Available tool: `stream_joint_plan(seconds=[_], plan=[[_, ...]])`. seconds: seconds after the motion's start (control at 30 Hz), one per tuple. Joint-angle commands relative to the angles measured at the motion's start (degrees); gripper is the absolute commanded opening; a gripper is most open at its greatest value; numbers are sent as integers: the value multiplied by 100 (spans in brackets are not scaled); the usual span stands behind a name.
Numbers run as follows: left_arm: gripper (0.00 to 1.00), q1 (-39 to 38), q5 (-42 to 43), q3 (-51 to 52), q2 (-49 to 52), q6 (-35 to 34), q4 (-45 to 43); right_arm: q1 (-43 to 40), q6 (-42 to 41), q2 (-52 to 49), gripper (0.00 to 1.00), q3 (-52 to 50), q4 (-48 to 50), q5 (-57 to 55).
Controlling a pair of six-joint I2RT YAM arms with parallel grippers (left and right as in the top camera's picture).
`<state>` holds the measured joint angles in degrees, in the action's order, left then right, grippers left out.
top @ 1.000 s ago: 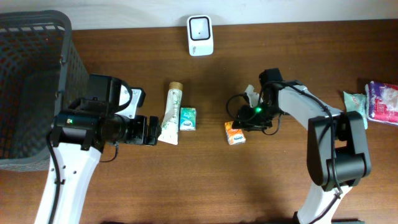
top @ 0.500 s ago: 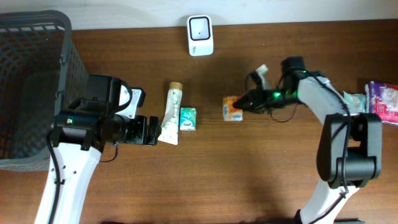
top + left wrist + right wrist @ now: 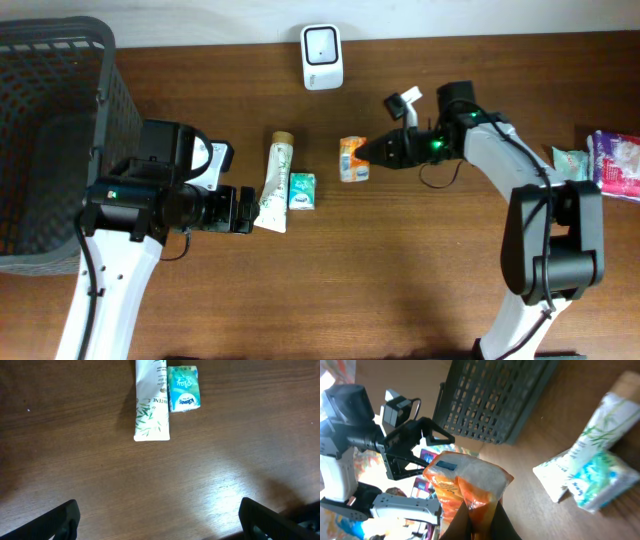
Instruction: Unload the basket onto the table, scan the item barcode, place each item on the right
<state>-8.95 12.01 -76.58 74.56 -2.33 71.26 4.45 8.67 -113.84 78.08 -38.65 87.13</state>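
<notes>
Right claw (image 3: 374,152) pinches what looks like an orange tissue pack (image 3: 352,159); left claw (image 3: 243,210) spread beside the white tube (image 3: 276,182).

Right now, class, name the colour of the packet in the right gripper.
The packet is mainly orange; the right wrist view shows it best.

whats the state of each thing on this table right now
orange packet: pinched in the right gripper
right gripper: shut on the orange packet
left gripper: open, empty
tube: lying flat, untouched
tissue pack: lying flat against the tube
scanner: at the far edge, window facing up
basket: upright, looks empty
</notes>
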Motion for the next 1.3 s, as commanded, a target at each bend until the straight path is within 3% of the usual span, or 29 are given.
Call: stream_joint_plan(seconds=[0.0, 0.4, 0.47, 0.53, 0.6, 0.67, 0.77, 0.83, 0.9, 1.1, 1.27], plan=[[99, -15, 17, -11, -28, 133, -9, 94, -13, 35, 4, 129, 61, 181], [99, -15, 17, -11, -28, 133, -9, 85, -13, 35, 4, 138, 57, 157], [99, -15, 17, -11, -28, 133, -9, 92, -345, 35, 4, 138, -92, -555], [99, -15, 17, -11, -28, 133, -9, 245, -931, 35, 4, 138, -323, -2083], [99, -15, 17, -11, -28, 133, -9, 470, -984, 98, 4, 319, -938, -3906], [99, -15, 17, -11, -28, 133, -9, 706, -986, 160, 4, 1150, -2188, -6411], [99, -15, 17, -11, -28, 133, -9, 1093, -1650, 160, 4, 1814, -2981, -9394], [99, -15, 17, -11, -28, 133, -9, 1364, -1867, 85, 4, 1694, -2990, -10417], [99, -15, 17, -11, -28, 133, -9, 1513, -1998, -68, 4, 1340, -2802, -10966], [99, -15, 17, -11, -28, 133, -9, 1515, -2269, -98, 12, 570, -2430, -10686], [99, -15, 17, -11, -28, 133, -9, 1515, -2267, -98, 5, 570, -2286, -10402]])
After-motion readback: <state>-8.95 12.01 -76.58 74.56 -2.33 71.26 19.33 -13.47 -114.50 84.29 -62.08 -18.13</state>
